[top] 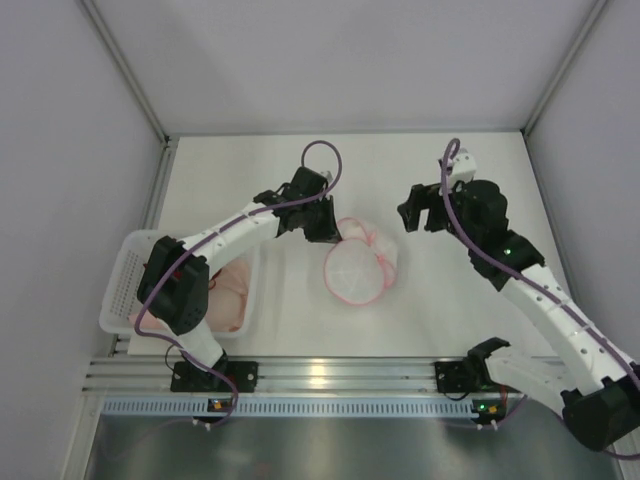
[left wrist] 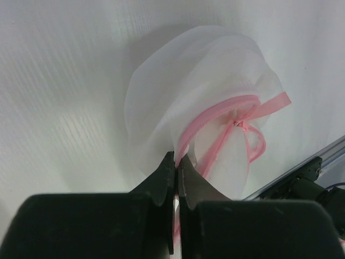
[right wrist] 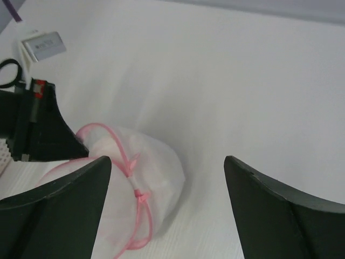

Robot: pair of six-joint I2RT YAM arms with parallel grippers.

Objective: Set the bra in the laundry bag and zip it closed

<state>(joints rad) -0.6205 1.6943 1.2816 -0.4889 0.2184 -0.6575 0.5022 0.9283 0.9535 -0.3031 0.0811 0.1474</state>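
Note:
The laundry bag is a round white mesh pouch with a pink zip rim, lying mid-table. It also shows in the left wrist view and the right wrist view. My left gripper is shut on the bag's pink zip rim at its far left edge. My right gripper is open and empty, just right of the bag and above the table. A pale pink bra lies in the basket. Something pale may fill the bag; I cannot tell what.
A white perforated plastic basket stands at the near left beside the left arm. A pink ribbon loop hangs from the bag's zip, and also shows in the right wrist view. An aluminium rail runs along the near edge.

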